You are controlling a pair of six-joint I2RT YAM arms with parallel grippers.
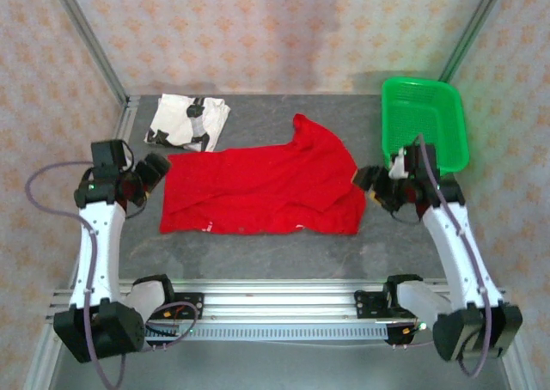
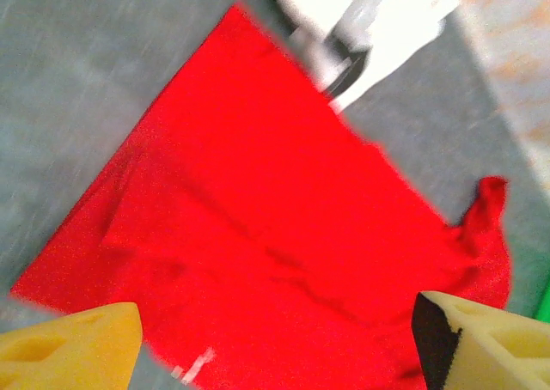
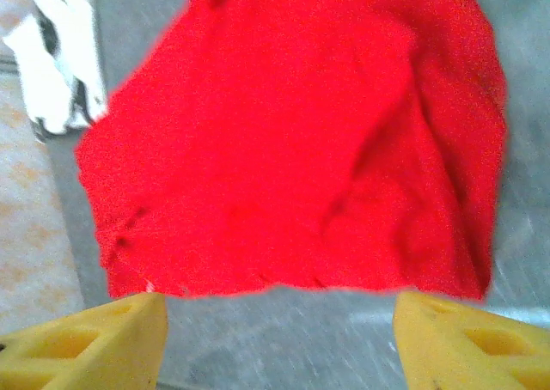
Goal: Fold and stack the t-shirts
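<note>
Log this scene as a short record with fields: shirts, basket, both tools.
red shirt: laid flat in the middle, one sleeve poking toward the far side
white shirt: folded, far left, by the red shirt's corner
basket: green, far right
left tool: open, at the red shirt's left edge, holding nothing
right tool: open, at the red shirt's right edge, holding nothing
stack: not yet made

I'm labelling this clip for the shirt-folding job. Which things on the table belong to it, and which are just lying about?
Part of the job:
- red t-shirt, spread out in the middle between the two arms
- white t-shirt, a compact bundle with black markings at the far left

Just lying about:
- green basket, at the far right, apart from both shirts
</note>
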